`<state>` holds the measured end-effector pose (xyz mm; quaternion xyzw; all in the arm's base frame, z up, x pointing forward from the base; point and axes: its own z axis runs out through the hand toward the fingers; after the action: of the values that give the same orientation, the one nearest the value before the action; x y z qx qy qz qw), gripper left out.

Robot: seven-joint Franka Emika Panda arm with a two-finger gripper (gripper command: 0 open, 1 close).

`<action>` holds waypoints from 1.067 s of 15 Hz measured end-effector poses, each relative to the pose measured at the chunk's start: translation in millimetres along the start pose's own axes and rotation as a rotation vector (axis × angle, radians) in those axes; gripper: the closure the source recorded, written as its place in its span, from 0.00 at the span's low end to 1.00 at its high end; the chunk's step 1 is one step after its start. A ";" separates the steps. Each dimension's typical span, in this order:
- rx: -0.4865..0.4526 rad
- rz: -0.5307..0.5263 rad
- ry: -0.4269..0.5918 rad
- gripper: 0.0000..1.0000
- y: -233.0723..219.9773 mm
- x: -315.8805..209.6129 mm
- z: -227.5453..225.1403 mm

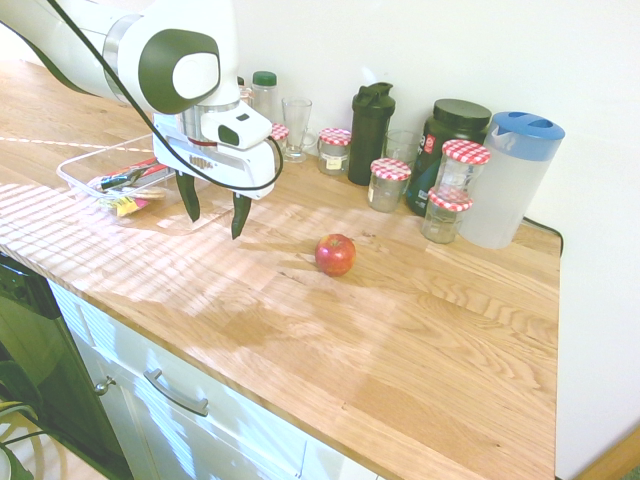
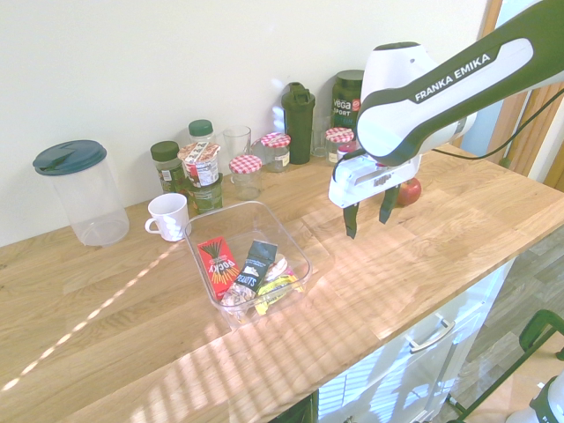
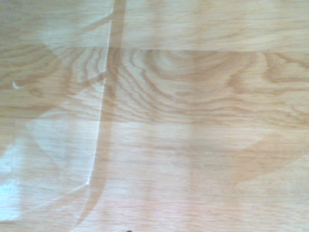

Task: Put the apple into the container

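Observation:
A small red apple [image 1: 335,254] lies on the wooden counter, partly hidden behind the arm in the second exterior view [image 2: 410,190]. The container [image 2: 248,261], a shallow clear plastic tray with red, black and yellow packets in it, sits further along the counter [image 1: 110,178]. My gripper [image 1: 213,210] hangs open above the bare wood between the tray and the apple, its two dark fingers pointing down with nothing between them [image 2: 369,217]. The wrist view shows only wood grain and what looks like the tray's clear rim [image 3: 96,145].
Along the wall stand jars with red-checked lids [image 1: 463,165], a black shaker bottle [image 1: 369,134], a dark tub [image 1: 447,140], a glass [image 1: 296,128] and a tall blue-lidded pitcher [image 1: 510,180]. A white mug [image 2: 167,217] stands behind the tray. The counter's front edge runs above the drawers [image 1: 180,392].

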<state>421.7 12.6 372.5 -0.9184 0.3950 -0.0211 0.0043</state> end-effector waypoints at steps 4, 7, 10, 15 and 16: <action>0.025 -0.009 0.024 0.00 -2.9 11.1 -20.3; -0.002 -0.104 0.059 0.00 19.4 45.3 -71.4; -0.017 -0.263 0.077 0.00 60.0 81.8 -88.7; -0.030 -0.372 0.102 0.00 99.9 120.6 -67.3; -0.038 -0.387 0.107 0.00 99.6 125.6 -59.1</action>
<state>433.3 -146.6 433.5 -0.9747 0.2110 -0.0627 -0.0379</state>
